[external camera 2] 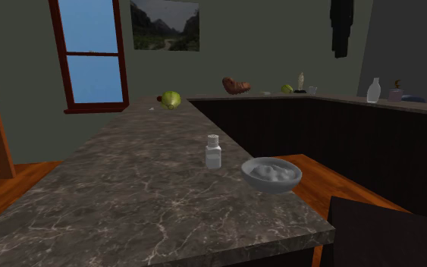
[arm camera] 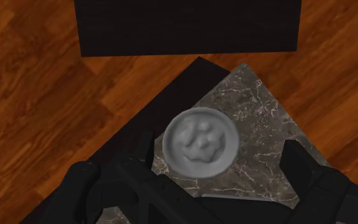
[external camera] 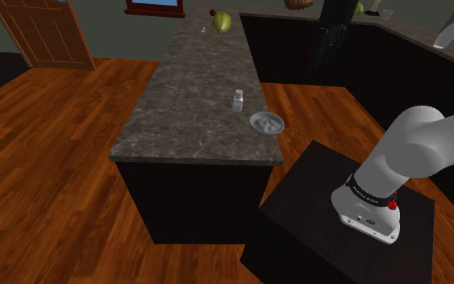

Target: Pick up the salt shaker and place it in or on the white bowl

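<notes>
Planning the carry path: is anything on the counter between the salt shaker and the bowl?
No. The second exterior view shows bare marbled countertop between the salt shaker and the bowl.

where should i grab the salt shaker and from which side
Grip the small white salt shaker around its wider lower body, coming down from above. It stands upright on the dark marbled counter, apart from the pale grey round bowl, so both flanks look free.
</notes>
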`<state>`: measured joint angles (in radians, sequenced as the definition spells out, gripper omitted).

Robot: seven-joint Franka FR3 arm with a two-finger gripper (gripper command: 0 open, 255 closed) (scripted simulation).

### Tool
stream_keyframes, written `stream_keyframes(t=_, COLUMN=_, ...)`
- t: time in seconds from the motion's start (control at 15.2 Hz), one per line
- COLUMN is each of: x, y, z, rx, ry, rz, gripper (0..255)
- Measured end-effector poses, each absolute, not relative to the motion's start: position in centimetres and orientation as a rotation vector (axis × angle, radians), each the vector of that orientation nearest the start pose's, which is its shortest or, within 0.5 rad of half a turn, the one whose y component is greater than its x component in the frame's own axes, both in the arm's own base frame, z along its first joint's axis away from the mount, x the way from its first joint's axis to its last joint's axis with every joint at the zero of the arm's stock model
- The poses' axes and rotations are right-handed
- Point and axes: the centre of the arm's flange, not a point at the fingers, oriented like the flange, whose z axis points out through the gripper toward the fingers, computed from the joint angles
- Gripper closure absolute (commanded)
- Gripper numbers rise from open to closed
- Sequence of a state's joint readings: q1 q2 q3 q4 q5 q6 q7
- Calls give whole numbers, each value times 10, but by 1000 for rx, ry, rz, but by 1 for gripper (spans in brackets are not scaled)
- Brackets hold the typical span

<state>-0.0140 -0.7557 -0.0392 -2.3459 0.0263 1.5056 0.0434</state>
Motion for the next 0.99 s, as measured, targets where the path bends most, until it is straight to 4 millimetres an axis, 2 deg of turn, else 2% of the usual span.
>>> stream_keyframes(t=0.2, x=318, y=-17, z=572, rx=-3085, ry=128, rz=126, gripper=0)
stream_keyframes(t=0.79, x=410, y=-22, z=506, rx=-3097, ry=114, rz=78, gripper=0)
stream_keyframes(t=0.99, x=441, y=-26, z=489, rx=-3102, ry=110, rz=60, gripper=0)
